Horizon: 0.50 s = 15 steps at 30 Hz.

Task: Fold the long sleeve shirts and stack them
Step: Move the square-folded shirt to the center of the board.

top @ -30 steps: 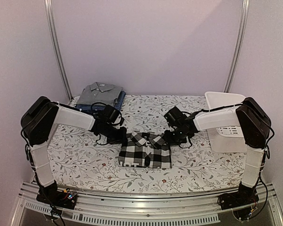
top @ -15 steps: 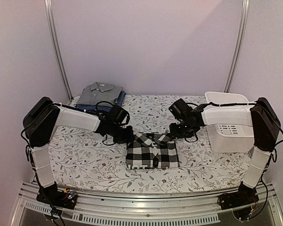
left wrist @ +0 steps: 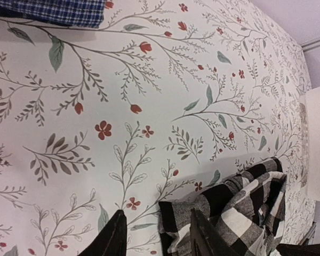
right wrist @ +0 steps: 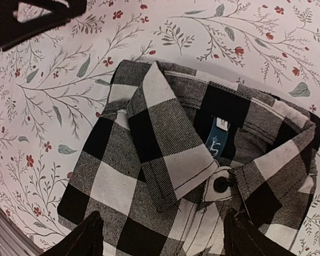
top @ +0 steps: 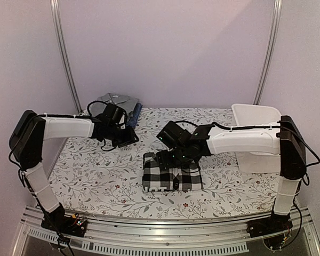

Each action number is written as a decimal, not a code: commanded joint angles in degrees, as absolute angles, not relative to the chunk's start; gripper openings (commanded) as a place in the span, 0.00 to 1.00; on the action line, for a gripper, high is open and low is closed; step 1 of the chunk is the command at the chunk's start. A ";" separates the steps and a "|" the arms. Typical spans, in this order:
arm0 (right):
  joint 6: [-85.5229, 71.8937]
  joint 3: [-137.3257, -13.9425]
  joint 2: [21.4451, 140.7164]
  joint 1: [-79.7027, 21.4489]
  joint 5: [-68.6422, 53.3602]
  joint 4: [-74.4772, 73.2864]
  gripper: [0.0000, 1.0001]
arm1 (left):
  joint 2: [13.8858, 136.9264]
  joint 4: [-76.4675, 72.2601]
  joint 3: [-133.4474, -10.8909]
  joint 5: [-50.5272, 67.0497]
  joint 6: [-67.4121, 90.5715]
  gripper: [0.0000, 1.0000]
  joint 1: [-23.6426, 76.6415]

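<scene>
A floral-print table (top: 96, 176) stood against plain pale walls. At its far left corner, the grey shirt (top: 114, 100) lay on the blue shirt (left wrist: 58, 10). The left gripper (left wrist: 157, 218) hovered near that stack, jaws parted, nothing between them. Around the middle, the checked shirt (top: 170, 178) lay folded, and the right gripper (right wrist: 164, 218) hung over its collar, jaws wide and empty. A white basket (top: 256, 114) sat at the right edge.

checked shirt (right wrist: 165, 160) in large black-and-white squares, blue neck label (right wrist: 216, 143), black button (right wrist: 220, 184), plain grey shirt (top: 117, 99), blue shirt (left wrist: 53, 9) in fine checks, desk (top: 96, 176) white with grey-green sprigs and red flowers, white basket (top: 253, 114)
</scene>
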<state>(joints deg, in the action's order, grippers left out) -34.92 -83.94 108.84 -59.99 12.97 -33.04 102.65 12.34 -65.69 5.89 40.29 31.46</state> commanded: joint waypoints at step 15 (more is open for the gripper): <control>-35.67 -72.02 113.71 -52.32 21.71 -33.42 0.87 | 101.24 12.79 -62.16 4.75 35.18 0.42 23.44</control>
